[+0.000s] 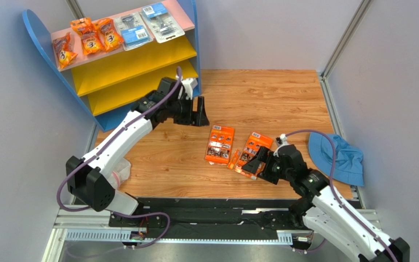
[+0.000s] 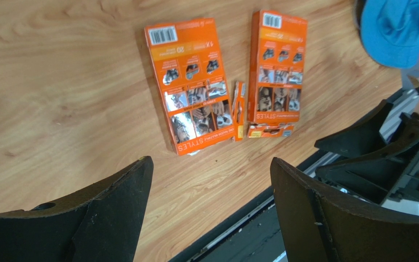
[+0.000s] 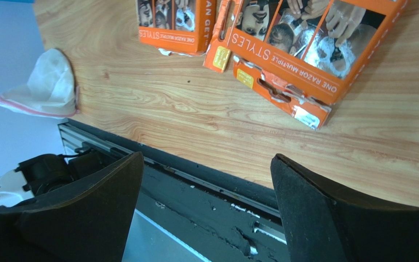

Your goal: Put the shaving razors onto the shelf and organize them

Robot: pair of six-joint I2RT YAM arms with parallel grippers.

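Two orange cards [image 1: 220, 144] lie flat side by side in the middle of the bench [image 1: 282, 98], with a narrow orange pack [image 1: 233, 160] between them. A further small pack [image 3: 280, 93] pokes out from under the near end of the right card [image 1: 255, 146]. Three orange bags [image 1: 89, 35] and two blister packs [image 1: 149, 24] rest on the pink top board of the shelf [image 1: 135, 60].

The right gripper [image 1: 255, 162] hovers at the right card's near end, jaws spread, gripping nothing. The left gripper [image 1: 199, 114] hangs between the shelf and the cards, jaws likewise spread. A blue cloth [image 1: 340, 158] lies by the bench's right edge.
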